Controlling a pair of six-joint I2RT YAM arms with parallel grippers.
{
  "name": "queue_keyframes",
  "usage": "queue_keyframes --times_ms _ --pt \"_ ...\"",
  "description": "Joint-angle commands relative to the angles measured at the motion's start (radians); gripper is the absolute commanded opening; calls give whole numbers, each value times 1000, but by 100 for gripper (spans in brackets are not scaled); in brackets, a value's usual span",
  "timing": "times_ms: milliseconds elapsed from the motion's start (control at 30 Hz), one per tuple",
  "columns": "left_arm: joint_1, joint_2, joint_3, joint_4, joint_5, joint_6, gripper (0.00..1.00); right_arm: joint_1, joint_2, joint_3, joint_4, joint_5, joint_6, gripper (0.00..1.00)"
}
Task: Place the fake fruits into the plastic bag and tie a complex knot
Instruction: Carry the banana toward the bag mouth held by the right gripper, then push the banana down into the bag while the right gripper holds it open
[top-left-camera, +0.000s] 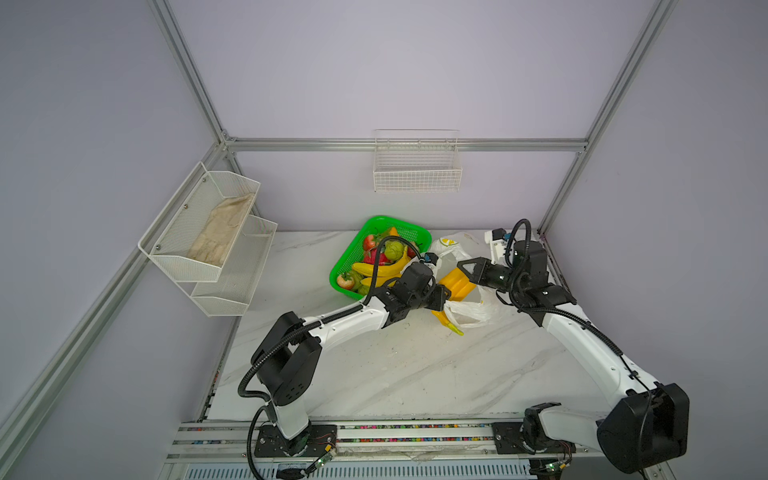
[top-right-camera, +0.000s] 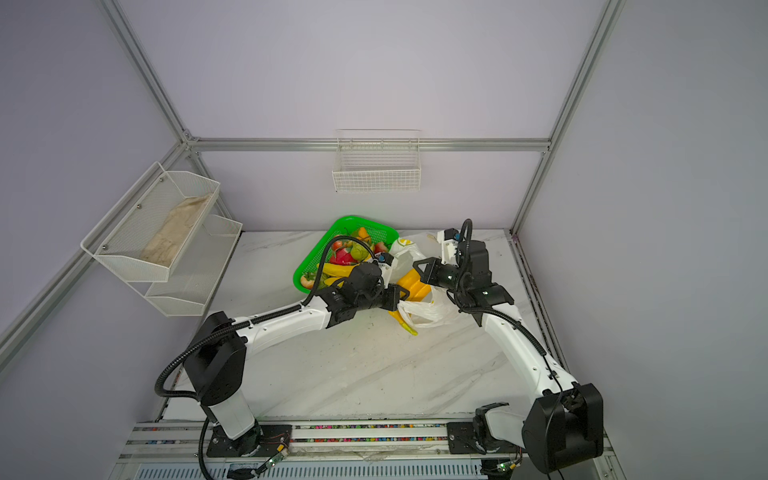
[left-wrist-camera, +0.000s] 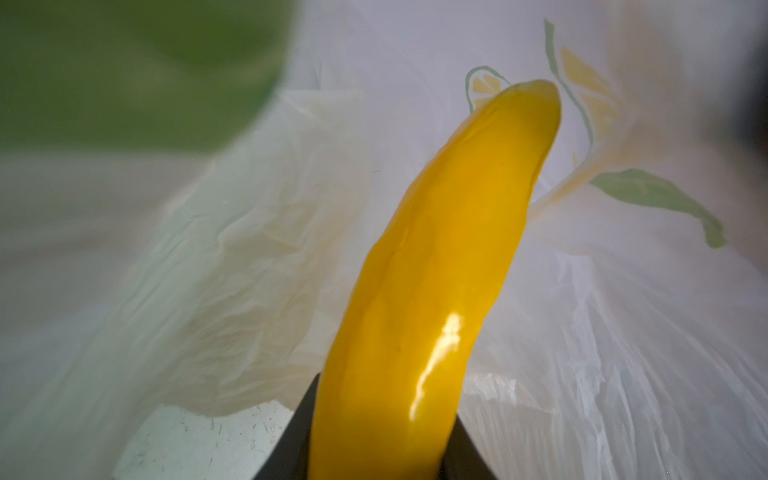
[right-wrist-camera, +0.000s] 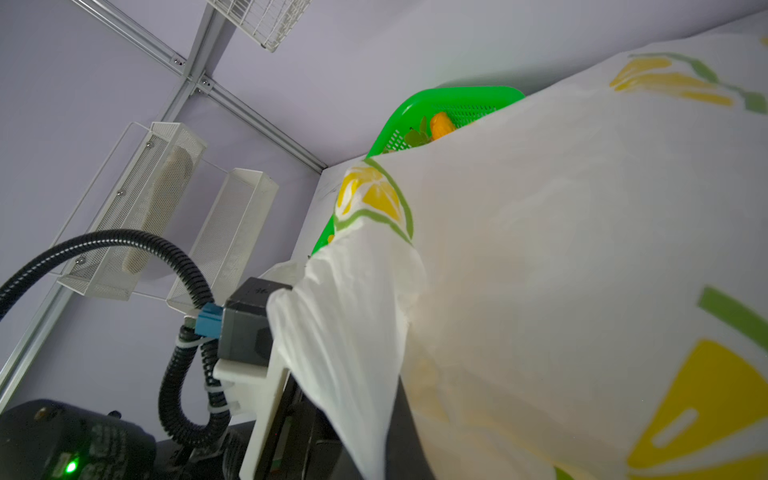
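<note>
Left gripper (top-left-camera: 444, 294): clenched on a glossy yellow plastic banana bunch (top-left-camera: 456, 283). The left wrist view shows my dark jaws on either side of one banana.

Right gripper (top-left-camera: 461, 265): clamped fully shut, by appearance pinching the upper rim of the thin translucent white plastic bag (top-left-camera: 471, 312) printed with yellow lemon slices.

Location: the bag lies toward the far right corner of the white marble-patterned desk (top-left-camera: 374, 374). The banana bunch sits at its mouth, partly between the film walls. The remaining fake fruits (top-left-camera: 386, 259) are heaped in a bright green mesh plastic basket (top-left-camera: 348, 254) at the desk's far edge, just beside the bag.

Handling, my assessment: the bunch looks rigid, light and slick, so it is best gripped across a single banana, where the jaws can span it. The bag is limp and crinkly and will collapse if its rim is let go. Hold it by the rim or the handle loops, never by the body.

Status: filling is under way and no knot has been started.
</note>
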Motion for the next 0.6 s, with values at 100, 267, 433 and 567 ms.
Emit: queue_keyframes --times_ms 100,267,433,567 --pt "35 -2 110 24 42 -79 12 15 1 -25 14 -42 15 0" --pt "93 -38 37 61 80 -91 12 10 -6 9 -63 -42 -46 0" --pt "146 -99 -64 89 101 -48 12 -11 -1 22 -83 -68 -73 0" --pt "161 -135 -105 96 127 103 13 -11 22 44 -99 -97 -93 0"
